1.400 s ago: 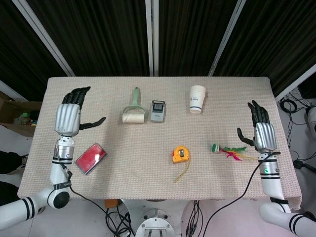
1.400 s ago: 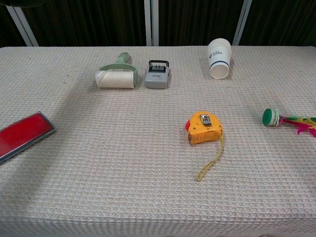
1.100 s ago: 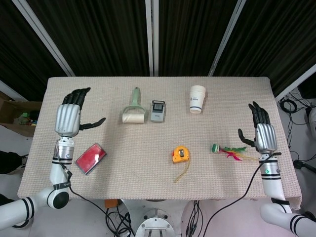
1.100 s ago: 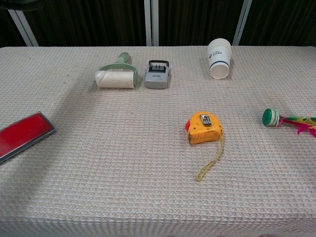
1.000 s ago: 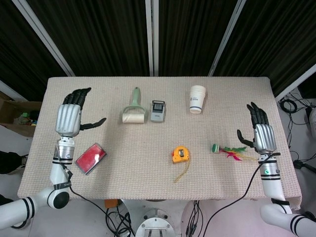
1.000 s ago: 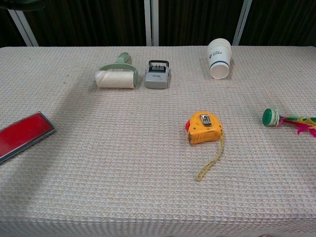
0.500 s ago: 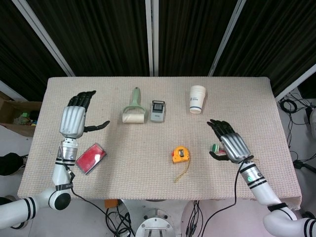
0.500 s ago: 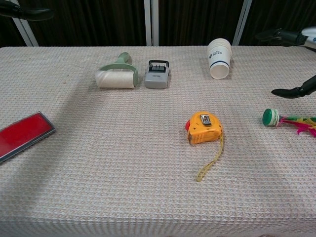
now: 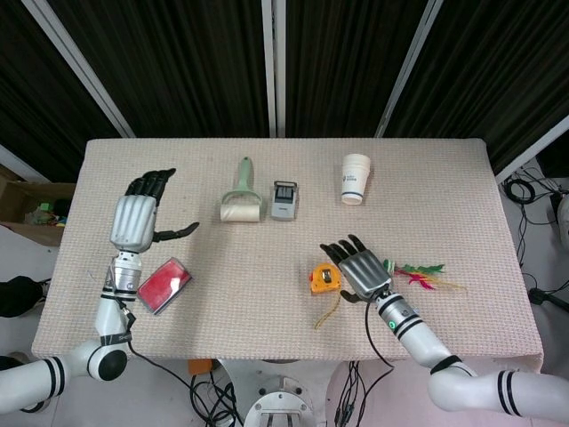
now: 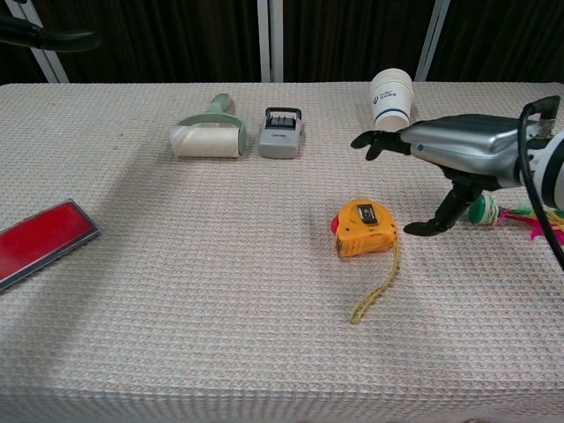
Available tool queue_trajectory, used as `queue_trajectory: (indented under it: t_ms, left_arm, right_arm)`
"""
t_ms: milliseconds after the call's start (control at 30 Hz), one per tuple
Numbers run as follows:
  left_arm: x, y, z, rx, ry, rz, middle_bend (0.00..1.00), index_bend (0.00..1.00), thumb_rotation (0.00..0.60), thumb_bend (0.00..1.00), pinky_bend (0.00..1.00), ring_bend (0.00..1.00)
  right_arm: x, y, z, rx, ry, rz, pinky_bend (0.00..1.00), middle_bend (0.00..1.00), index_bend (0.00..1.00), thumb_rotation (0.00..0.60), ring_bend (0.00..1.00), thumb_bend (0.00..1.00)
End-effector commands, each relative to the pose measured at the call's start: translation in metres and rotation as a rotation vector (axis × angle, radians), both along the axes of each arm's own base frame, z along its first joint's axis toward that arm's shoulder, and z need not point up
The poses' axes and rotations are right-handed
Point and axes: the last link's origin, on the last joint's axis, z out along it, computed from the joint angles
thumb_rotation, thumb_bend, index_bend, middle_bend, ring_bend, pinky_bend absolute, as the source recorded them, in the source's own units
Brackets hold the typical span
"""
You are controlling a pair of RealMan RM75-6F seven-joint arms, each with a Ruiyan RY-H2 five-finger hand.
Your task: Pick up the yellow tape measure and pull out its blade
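The yellow tape measure (image 9: 324,278) (image 10: 365,227) lies flat on the woven table cover, its yellow wrist strap (image 10: 377,286) trailing toward the front. My right hand (image 9: 357,267) (image 10: 454,152) hovers open just to the right of the tape measure and above it, fingers spread, thumb pointing down beside the case without touching it. My left hand (image 9: 137,218) stays raised and open at the far left, above the red case; only a fingertip of it shows in the chest view.
A green lint roller (image 9: 240,201), a grey stamp-like device (image 9: 284,200) and a white paper cup (image 9: 355,179) line the back. A red flat case (image 9: 163,285) lies at left. A feather shuttlecock (image 9: 418,272) sits right of my right hand.
My right hand swept left from the table's right edge past the shuttlecock to just beside the tape measure. The left hand shifted slightly.
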Motion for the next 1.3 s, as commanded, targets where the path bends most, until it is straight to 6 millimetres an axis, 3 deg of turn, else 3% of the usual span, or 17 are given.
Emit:
queue_trajectory:
  t_ms: [33, 400, 800, 1033, 1233, 1300]
  left_arm:
    - [-0.001, 0.000, 0.000, 0.001, -0.004, 0.002, 0.16, 0.13, 0.248, 0.07, 0.21, 0.13]
    - [-0.003, 0.000, -0.002, -0.013, -0.013, 0.002, 0.16, 0.13, 0.247, 0.07, 0.21, 0.13]
    - [-0.005, 0.000, 0.001, -0.015, -0.010, 0.000, 0.16, 0.13, 0.244, 0.07, 0.21, 0.13]
    - [-0.007, 0.000, 0.001, -0.022, -0.017, -0.005, 0.16, 0.13, 0.198, 0.07, 0.21, 0.13]
    - [-0.007, 0.000, 0.002, -0.024, -0.016, -0.005, 0.16, 0.13, 0.202, 0.07, 0.21, 0.13]
    - [-0.007, 0.000, 0.003, -0.026, -0.013, -0.003, 0.16, 0.13, 0.202, 0.07, 0.21, 0.13]
  right_arm:
    - [0.004, 0.000, -0.010, 0.008, 0.018, 0.008, 0.00, 0.15, 0.00, 0.600, 0.07, 0.20]
    - [0.005, -0.002, -0.034, 0.018, 0.063, -0.014, 0.00, 0.19, 0.10, 0.600, 0.09, 0.22]
    - [0.007, -0.003, -0.044, -0.004, 0.073, 0.003, 0.00, 0.24, 0.25, 0.600, 0.10, 0.23]
    - [0.007, -0.003, -0.045, -0.004, 0.076, 0.005, 0.00, 0.28, 0.28, 0.600, 0.11, 0.23]
    - [0.008, -0.003, -0.046, -0.016, 0.063, 0.013, 0.01, 0.38, 0.40, 0.600, 0.22, 0.24]
    - [0.009, -0.004, -0.046, -0.024, 0.052, 0.019, 0.07, 0.43, 0.47, 0.600, 0.28, 0.25]
